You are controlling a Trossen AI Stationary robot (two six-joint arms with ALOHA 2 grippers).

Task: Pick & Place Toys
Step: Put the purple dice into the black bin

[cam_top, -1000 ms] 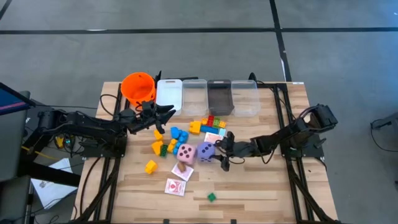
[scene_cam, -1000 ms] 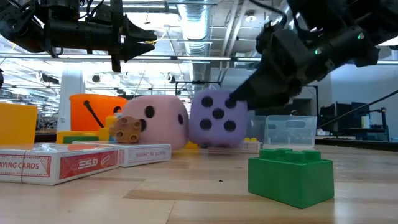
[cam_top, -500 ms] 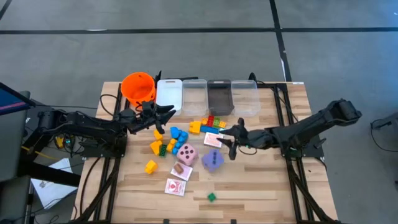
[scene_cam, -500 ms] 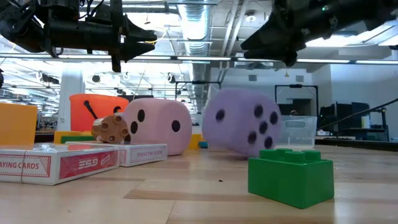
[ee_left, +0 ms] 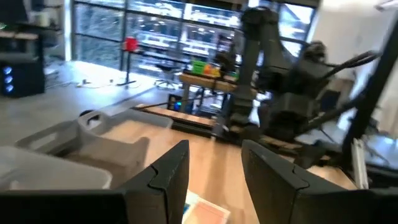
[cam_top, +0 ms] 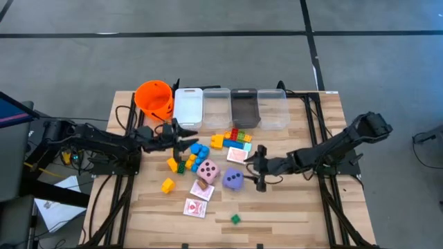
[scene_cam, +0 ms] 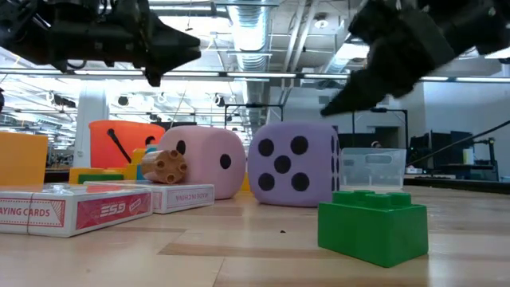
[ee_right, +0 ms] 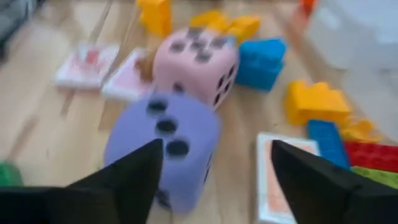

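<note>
High view: even, diffuse overhead light; the pale wooden worktop (cam_top: pixel 291 207) is bright, shadows short and soft, no glare.

Low view: backlit. Ceiling strip lights (scene_cam: pixel 247 32) at upper centre blow out; both arms read as dark silhouettes. The green plastic block (scene_cam: pixel 372 226) at lower right is sharp.

Right wrist view: heavy blur throughout; the big purple soft die (ee_right: pixel 163 146) at centre is smeared, its dots soft.

Left wrist view: blurred, with bright windows (ee_left: pixel 155 31) across the top.
</note>
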